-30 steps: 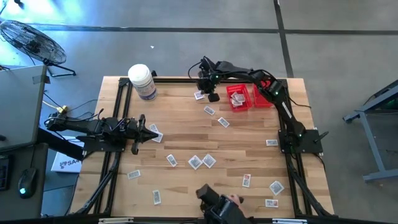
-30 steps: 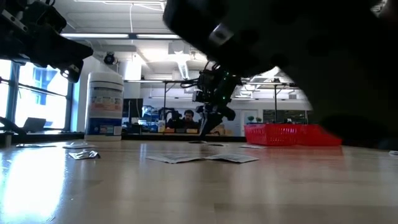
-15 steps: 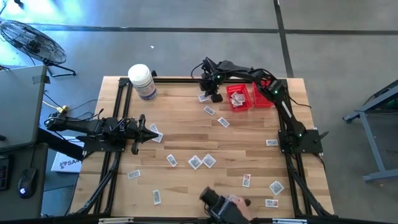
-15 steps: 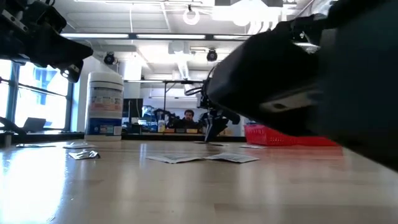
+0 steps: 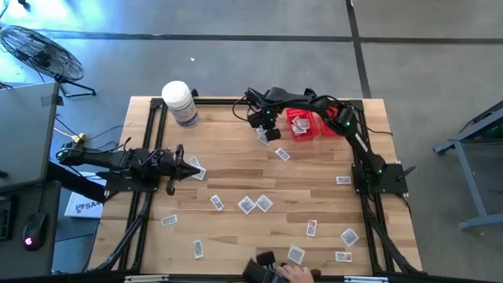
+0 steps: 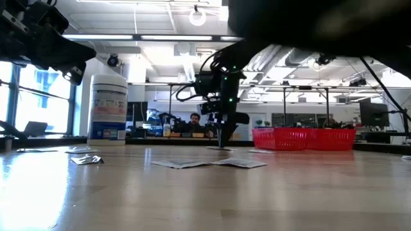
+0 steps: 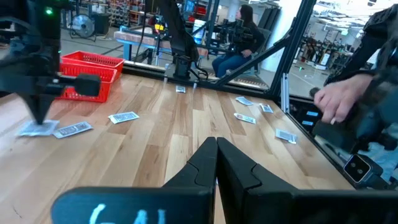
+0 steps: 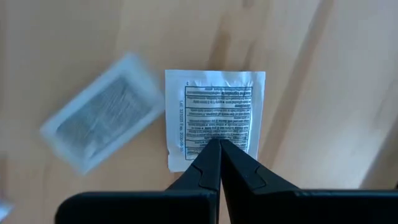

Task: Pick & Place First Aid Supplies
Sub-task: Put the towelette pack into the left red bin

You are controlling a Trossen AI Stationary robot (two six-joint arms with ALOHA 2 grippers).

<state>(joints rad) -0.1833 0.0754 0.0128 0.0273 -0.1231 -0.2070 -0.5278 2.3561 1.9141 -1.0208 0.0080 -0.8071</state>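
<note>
1. The right tool (image 5: 264,134) has shifted from beside the red mesh baskets (image 5: 310,124) out over the wooden table (image 5: 228,177). It now points straight down, fingers clenched and empty, tips at a small flat white printed packet (image 8: 214,115).
2. A second grey packet (image 8: 102,127) lies just beside it.
3. Judgement: a pick is starting; the fingers must open first.
4. The left tool (image 5: 187,163) waits clenched at the table's left.
5. Other packets remain scattered.

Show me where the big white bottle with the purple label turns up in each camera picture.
High view: white bottle at the table's far left corner.
Low view: left, standing upright.
Left wrist view: not in it.
Right wrist view: not in it.
Shared landmark: the red baskets.
</note>
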